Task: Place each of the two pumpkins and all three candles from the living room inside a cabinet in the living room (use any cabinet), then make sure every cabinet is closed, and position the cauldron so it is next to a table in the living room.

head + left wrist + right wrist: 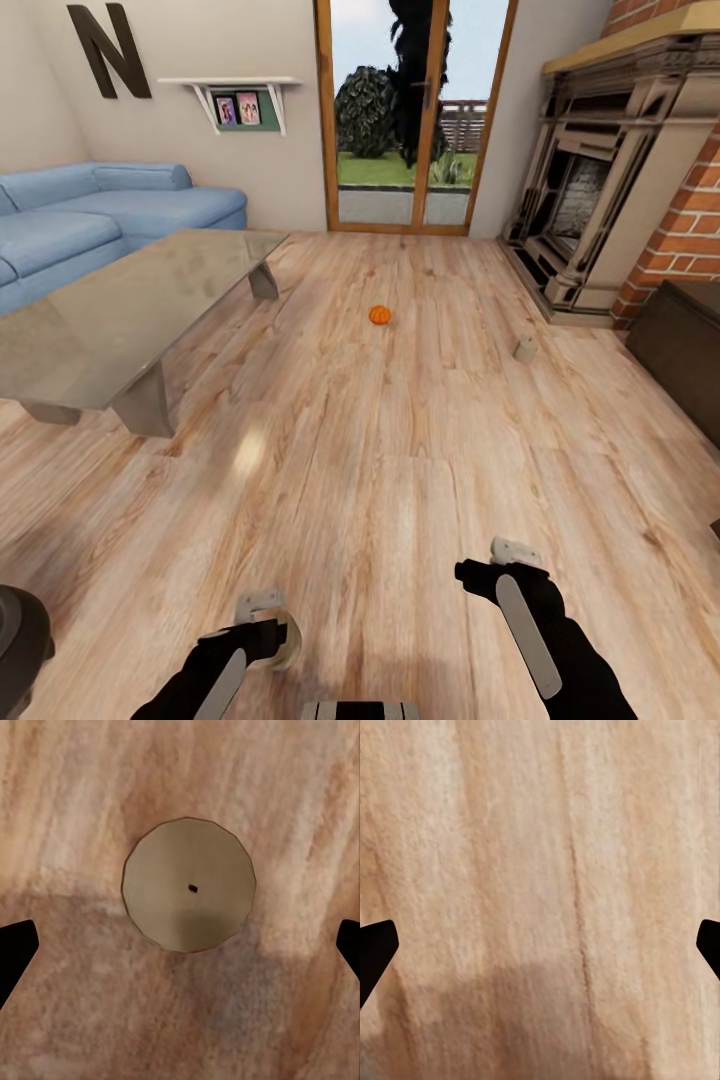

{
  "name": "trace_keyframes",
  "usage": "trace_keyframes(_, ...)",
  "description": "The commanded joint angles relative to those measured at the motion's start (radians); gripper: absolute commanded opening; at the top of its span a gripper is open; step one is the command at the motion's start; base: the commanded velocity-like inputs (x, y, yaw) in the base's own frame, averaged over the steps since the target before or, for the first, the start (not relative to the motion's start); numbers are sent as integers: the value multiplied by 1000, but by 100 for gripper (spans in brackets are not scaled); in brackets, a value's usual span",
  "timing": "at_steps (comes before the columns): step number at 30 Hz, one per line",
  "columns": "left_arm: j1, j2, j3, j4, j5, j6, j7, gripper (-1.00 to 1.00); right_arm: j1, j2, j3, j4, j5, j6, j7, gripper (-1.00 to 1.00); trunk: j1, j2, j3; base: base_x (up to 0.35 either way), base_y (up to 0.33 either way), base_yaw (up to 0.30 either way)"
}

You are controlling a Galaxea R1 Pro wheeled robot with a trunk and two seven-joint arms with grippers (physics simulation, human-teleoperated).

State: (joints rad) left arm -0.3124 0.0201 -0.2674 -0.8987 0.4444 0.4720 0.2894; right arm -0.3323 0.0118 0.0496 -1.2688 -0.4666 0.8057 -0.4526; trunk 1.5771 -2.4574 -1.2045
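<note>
An orange pumpkin (379, 315) lies on the wood floor in mid-room. A beige candle (525, 349) stands on the floor to its right, near the fireplace. Another candle (189, 886), a round beige top with a dark wick dot, stands directly below my left gripper (180, 945), which is open with its fingertips (16, 945) wide on either side and above it. In the head view this candle (291, 645) peeks out beside the left gripper (268, 622). My right gripper (540, 945) hangs open over bare floor (505, 560). The glass-topped table (120, 320) is at the left. The dark-brown cabinet (685, 345) is at the right edge.
A blue sofa (110, 205) sits behind the table. A fireplace (590, 190) with brick surround fills the back right, and a glass door (415, 110) is at the back. A dark rounded shape (18, 640) shows at the lower left corner.
</note>
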Motion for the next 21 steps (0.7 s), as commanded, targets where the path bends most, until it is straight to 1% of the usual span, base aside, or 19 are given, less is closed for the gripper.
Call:
trace_keyframes(1, -1, 0, -4, -2, 10, 2, 10, 100, -1, 0, 2, -2, -10, 4, -10, 100, 4, -8, -4, 0, 0, 0)
trace_keyframes(3, -1, 0, -4, -2, 11, 2, 9, 100, -1, 0, 2, -26, -11, 20, -4, 100, 11, -22, -10, 0, 0, 0)
trace_keyframes(4, -1, 0, -3, -2, 11, 1, 9, 100, -1, -1, 3, -54, -14, 35, 4, 100, 15, -29, -13, 0, 0, 0)
trace_keyframes(5, -1, -1, -3, -6, 11, 1, 10, 100, -1, -2, 4, -102, -24, 61, 32, 100, 19, -36, -17, 0, 0, 0)
trace_keyframes(6, -1, -1, -3, -8, 11, 1, 10, 100, -1, -2, 5, -128, -33, 77, 71, 100, 23, -43, -20, 0, 0, 0)
trace_keyframes(8, -1, -1, -3, -10, 12, 1, 10, 100, -1, -2, 4, -162, -46, 98, 192, 100, 24, -43, -27, 0, 0, 0)
trace_keyframes(9, -1, -2, -3, -11, 12, 1, 10, 100, -1, -2, 5, -170, -48, 103, 224, 100, 24, -43, -31, 0, 0, 0)
trace_keyframes(11, -1, -2, -3, -11, 11, 1, 10, 100, -1, -1, 5, -175, -50, 108, 247, 100, 25, -44, -39, 0, 0, 0)
trace_keyframes(13, -1, -3, -3, -11, 11, 2, 10, 100, -1, -2, 4, -177, -50, 110, 255, 100, 26, -44, -47, 0, 0, 0)
trace_keyframes(21, -1, -3, -3, -11, 12, -1, 10, 100, -1, -2, 2, -176, -50, 110, 258, 100, 30, -46, -78, 0, 0, 0)
